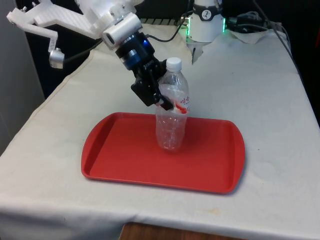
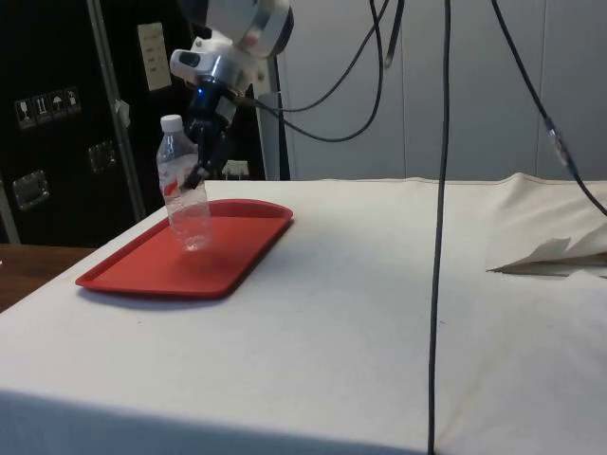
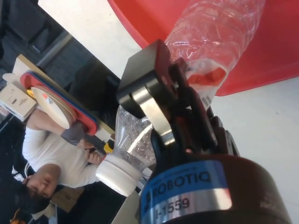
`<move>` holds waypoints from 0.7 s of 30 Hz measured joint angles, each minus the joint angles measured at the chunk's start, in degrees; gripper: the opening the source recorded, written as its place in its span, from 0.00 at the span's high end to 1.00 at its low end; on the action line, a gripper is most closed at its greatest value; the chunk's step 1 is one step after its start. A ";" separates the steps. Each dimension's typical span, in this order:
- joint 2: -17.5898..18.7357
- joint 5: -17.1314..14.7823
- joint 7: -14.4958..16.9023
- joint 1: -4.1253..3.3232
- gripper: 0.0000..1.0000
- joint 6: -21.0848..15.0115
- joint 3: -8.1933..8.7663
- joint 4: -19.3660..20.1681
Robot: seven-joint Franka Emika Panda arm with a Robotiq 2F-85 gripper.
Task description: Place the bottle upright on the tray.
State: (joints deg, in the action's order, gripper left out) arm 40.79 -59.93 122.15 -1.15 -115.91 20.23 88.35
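Clear bottle (image 1: 172, 117) upright mid-tray (image 1: 210, 172), end effector (image 1: 162, 102) clamped.

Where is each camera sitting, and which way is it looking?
Front view: sits across the table from the arm, facing the gripper clamped on the bottle standing on the red tray.
Side view: sits beside the table, looking across the tray at the bottle, the gripper and dark cabinets.
Wrist view: rides on the wrist, looking past the gripper along the bottle; a person sits beyond.
All views share bottle, tray and gripper.
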 measured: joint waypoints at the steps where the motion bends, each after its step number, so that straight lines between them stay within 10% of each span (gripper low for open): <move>1: 0.06 -0.11 0.23 0.00 1.00 -0.06 0.00 0.00; 21: 2.06 -2.06 1.95 0.46 1.00 1.49 1.55 -1.89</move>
State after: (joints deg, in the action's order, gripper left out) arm 42.86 -61.99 124.10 -0.69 -114.42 21.77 86.46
